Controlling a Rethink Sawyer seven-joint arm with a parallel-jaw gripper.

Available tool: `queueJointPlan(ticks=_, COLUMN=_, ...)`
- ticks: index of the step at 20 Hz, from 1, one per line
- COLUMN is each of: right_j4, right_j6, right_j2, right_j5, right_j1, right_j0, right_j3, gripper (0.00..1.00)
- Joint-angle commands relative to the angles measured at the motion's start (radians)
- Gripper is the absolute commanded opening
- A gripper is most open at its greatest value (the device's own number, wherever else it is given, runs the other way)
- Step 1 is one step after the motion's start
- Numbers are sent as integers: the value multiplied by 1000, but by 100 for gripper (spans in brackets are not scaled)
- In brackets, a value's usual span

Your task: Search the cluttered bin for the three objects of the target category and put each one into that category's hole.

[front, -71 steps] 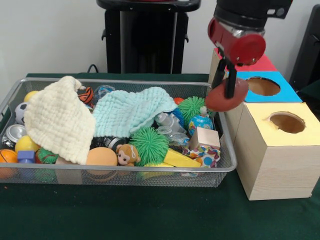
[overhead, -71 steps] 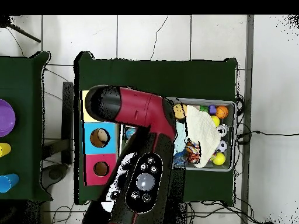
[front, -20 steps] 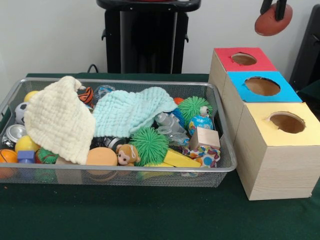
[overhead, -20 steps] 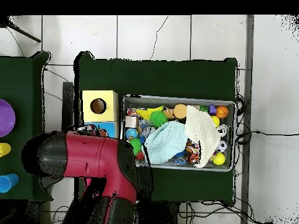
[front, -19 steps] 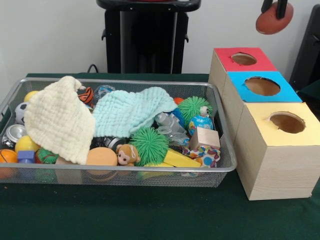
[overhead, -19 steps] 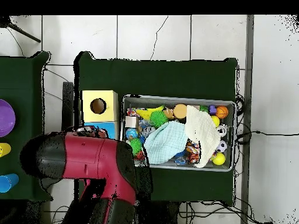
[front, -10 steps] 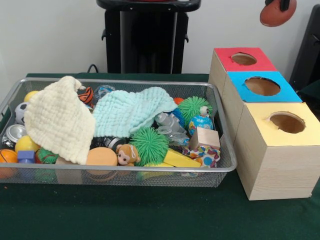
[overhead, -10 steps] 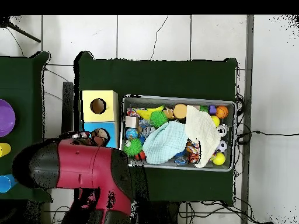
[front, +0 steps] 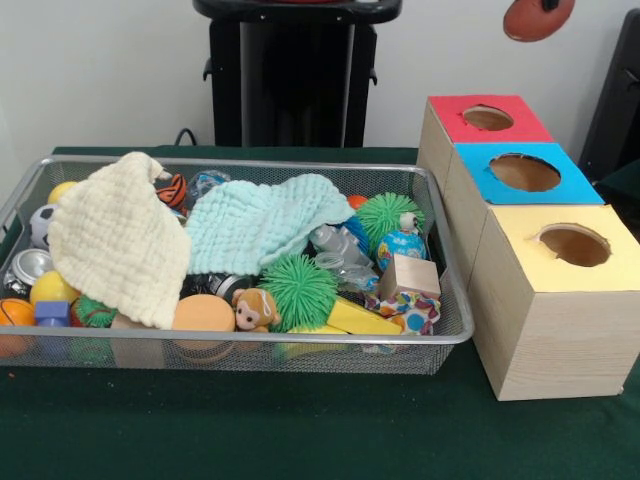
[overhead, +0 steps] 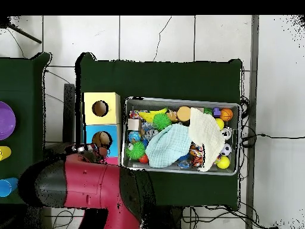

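Bin (front: 250,340) of silver mesh on the green worktop (front: 300,430), front view, just left of a row of three boxes with holes: red (front: 487,118), blue (front: 525,172), yellow (front: 573,245); crammed with balls and toys; cream cloth (front: 115,240) draped over the left end, crinkled and soft, one corner hanging toward the near rim; mint cloth (front: 260,225) beside it across the middle; small speckled piece (front: 410,315) at the near right corner under a wooden cube (front: 410,275). Claw (front: 548,6) barely showing at the top edge, high above and behind the red box, clamped on a brown ball (front: 536,20) hanging in the air. Judged step: carrying one find to a hole, release not yet made; next, probably lowering over a hole and letting go, then back to the bin for the fabrics.

Overhead view: bin (overhead: 181,100) with its short side next to the yellow (overhead: 100,108) and blue (overhead: 98,137) boxes; cream cloth (overhead: 205,134) and mint cloth (overhead: 167,146) overlapping in the middle; red arm (overhead: 89,185) over the red box's place, covering most of it; claw itself partly showing at the blue box's edge.
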Motion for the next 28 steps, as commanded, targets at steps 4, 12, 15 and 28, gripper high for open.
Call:
queueJointPlan(ticks=4, right_j4=-37, right_j6=-50, right_j2=72, right_j5=-81, right_j1=-18, right_j0=-93, right_j3=164, gripper=0)
queueJointPlan(ticks=12, right_j4=-101, right_j6=-46, right_j2=65, right_j5=-111, right_j1=16, right_j0=-111, right_j3=118, gripper=0)
queueJointPlan(ticks=15, right_j4=-103, right_j6=-53, right_j2=80, right_j5=-127, right_j1=19, right_j0=-132, right_j3=124, gripper=0)
queueJointPlan(ticks=28, right_j4=-108, right_j6=-16, right_j2=90, right_j5=-99, right_j1=15, right_j0=-120, right_j3=122, gripper=0)
